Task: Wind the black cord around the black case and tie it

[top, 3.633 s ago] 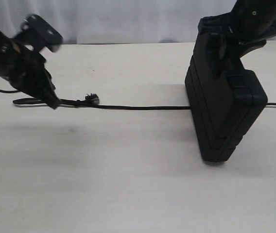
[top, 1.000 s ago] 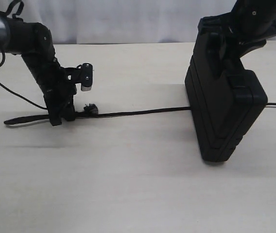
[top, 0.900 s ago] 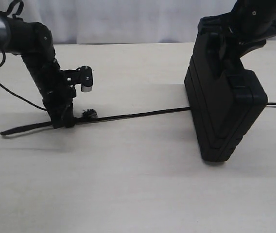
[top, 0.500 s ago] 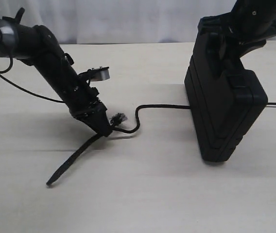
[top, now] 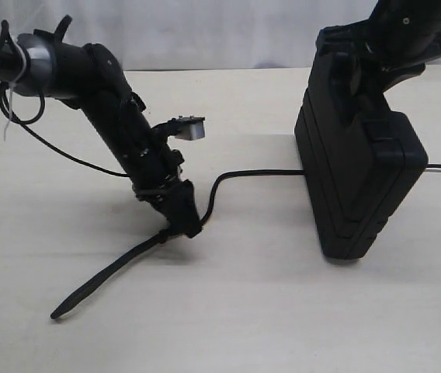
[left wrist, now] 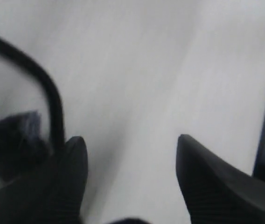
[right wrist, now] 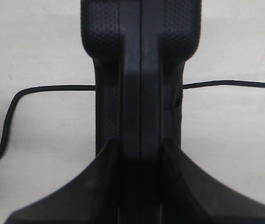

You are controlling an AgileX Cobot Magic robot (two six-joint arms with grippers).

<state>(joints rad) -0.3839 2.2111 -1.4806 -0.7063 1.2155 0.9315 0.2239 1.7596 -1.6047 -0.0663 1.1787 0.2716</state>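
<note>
Table [top: 244, 311]: pale wood, white backdrop.
Black case [top: 356, 179]: upright on edge, 3 o'clock.
Right gripper [right wrist: 139, 147]: clamped on case top.
Left gripper [left wrist: 130, 154]: fingers apart, cord beside one.
Black cord [top: 259, 172]: from case base toward 9 o'clock, tail at 7 o'clock.

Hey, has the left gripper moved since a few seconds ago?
Yes. Against the unmoved black case, the left gripper has shifted right toward it and lower in the exterior view.

Cord [top: 259, 172] crosses table left of case [top: 356, 179].
</note>
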